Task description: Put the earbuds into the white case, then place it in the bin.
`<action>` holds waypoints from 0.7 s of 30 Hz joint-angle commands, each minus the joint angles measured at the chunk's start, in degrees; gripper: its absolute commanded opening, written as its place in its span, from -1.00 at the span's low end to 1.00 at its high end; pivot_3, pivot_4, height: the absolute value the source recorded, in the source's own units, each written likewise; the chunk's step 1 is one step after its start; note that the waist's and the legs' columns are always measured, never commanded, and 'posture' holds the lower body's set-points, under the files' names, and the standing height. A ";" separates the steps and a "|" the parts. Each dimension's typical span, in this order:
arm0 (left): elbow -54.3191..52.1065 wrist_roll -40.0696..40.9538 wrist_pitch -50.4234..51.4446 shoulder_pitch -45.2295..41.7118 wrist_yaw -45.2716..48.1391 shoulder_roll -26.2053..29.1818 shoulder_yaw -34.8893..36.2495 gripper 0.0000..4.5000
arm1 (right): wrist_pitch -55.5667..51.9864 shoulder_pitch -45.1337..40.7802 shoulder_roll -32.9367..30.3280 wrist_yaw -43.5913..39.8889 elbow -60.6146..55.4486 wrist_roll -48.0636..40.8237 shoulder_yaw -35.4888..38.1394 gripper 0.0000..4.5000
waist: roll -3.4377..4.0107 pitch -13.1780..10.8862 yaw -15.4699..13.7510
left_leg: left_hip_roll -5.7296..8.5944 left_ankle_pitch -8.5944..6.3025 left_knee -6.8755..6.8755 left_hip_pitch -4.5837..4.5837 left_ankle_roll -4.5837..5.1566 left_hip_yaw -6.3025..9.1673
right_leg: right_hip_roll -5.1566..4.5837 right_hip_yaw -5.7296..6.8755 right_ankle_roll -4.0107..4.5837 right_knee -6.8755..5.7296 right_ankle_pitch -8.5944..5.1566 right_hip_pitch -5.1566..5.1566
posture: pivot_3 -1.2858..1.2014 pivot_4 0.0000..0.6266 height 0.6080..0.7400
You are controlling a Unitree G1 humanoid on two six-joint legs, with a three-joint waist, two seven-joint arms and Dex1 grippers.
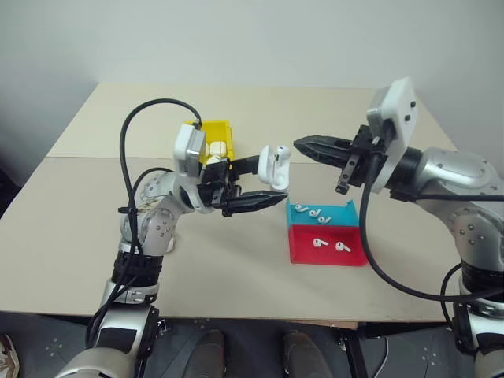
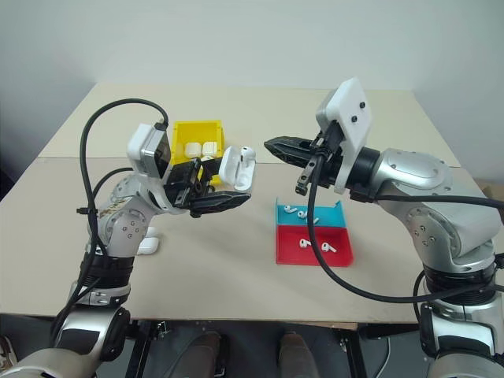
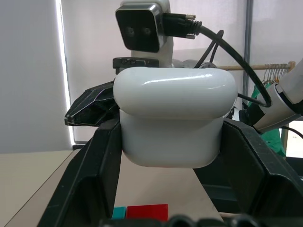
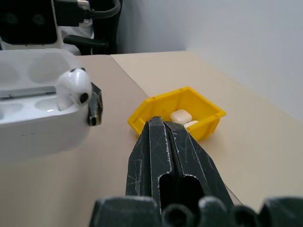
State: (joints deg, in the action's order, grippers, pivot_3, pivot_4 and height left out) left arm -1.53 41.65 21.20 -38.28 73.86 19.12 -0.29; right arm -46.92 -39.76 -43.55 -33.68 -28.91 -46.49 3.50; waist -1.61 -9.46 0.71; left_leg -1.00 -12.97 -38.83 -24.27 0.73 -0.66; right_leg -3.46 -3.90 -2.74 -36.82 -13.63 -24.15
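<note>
Both arms are raised over the beige table [image 1: 236, 260], their grippers facing each other above its middle. The left gripper [image 1: 264, 185] points across toward the robot's right, and its two black fingers clamp the white case [image 1: 274, 167] by its sides, lid flipped open. One earbud [image 4: 75, 86] sits in a socket of the case (its stem down in the well, the bulb standing proud). The right gripper [image 1: 303, 146] is held about level, aimed at the case and just short of it; its fingers are pressed together and carry nothing. No writing is readable on any part. More earbuds [image 1: 313, 213] lie in the blue-and-red tray [image 1: 325, 253] below the right arm. The yellow bin [image 2: 195, 135], behind the left wrist, holds other white cases [image 2: 201, 148].
</note>
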 commanded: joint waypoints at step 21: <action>-0.53 -0.63 -0.58 -1.57 0.01 -0.82 -0.03 0.24 | -3.63 2.11 -2.87 2.15 -9.20 -5.79 5.96 -0.99 | 0.00 0.00 0.11 | -0.01 0.00 0.00 0.03 0.00 0.01 | 0.01 0.00 0.00 -0.03 0.00 0.01 | 0.03 -0.52 1.00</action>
State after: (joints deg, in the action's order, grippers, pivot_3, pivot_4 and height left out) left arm -1.31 40.78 21.23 -38.31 73.81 18.41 -0.30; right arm -50.59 -37.43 -45.64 -31.84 -36.00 -50.91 7.42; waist -1.61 -9.46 0.82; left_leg -1.01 -12.97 -38.83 -24.24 0.73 -0.65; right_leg -3.45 -3.91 -2.73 -36.85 -13.63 -24.15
